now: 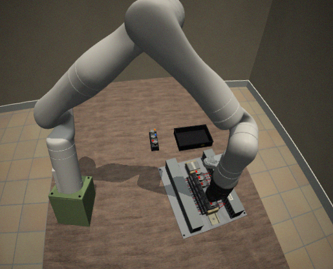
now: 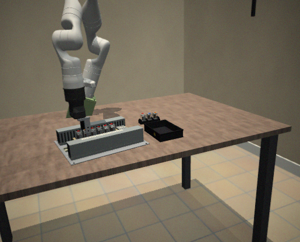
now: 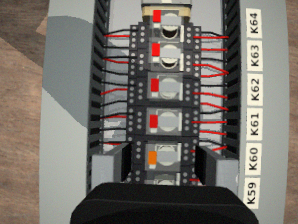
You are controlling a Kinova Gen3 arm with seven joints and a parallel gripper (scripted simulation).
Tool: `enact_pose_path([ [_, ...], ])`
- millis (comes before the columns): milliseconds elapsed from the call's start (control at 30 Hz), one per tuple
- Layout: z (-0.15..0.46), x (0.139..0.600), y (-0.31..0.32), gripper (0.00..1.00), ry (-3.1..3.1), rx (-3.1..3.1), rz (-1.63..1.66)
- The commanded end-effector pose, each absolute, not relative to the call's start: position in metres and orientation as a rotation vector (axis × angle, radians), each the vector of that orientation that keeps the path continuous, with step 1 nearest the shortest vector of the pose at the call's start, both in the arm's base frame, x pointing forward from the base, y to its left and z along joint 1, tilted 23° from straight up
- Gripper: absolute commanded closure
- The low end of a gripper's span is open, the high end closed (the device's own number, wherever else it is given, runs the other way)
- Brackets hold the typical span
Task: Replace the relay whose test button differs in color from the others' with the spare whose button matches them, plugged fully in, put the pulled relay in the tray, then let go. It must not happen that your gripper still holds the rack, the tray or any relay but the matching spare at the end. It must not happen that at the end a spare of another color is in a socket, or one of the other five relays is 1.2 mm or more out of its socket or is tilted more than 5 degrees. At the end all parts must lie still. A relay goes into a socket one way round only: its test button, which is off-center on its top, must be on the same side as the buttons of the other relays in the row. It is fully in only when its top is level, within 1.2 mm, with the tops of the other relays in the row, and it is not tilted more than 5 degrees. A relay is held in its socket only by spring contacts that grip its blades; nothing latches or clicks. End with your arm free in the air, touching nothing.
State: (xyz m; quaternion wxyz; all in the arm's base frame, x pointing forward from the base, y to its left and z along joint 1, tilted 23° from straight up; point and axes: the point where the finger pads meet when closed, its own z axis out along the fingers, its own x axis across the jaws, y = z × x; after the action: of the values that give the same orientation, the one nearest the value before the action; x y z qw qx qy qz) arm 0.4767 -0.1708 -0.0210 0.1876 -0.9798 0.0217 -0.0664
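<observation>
The orange-button relay point(image 3: 162, 157) sits second nearest in the socket row point(image 3: 164, 106) (red buttons beyond), directly below and between the spread, empty fingers, which straddle it left and right.

The open end effector point(image 2: 84, 125) stands low over the relay row point(image 2: 97, 130) beside the black tray point(image 2: 163, 130).

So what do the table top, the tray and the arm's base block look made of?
Table top: looks like wood or veneer, brown grain streaks, matte. Tray: likely black plastic, uniform and dull. Base block: green, flat painted look with corner screws; metal or plastic, can't tell.
</observation>
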Motion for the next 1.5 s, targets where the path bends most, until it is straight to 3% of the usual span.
enact_pose_path([
  [0, -0.0196, 0.4759, -0.1713, 0.0, 0.061, -2.759, -0.186],
  [1467, -0.0133, 0.4756, -0.1737, 0.0, 0.06, -2.76, -0.189],
])
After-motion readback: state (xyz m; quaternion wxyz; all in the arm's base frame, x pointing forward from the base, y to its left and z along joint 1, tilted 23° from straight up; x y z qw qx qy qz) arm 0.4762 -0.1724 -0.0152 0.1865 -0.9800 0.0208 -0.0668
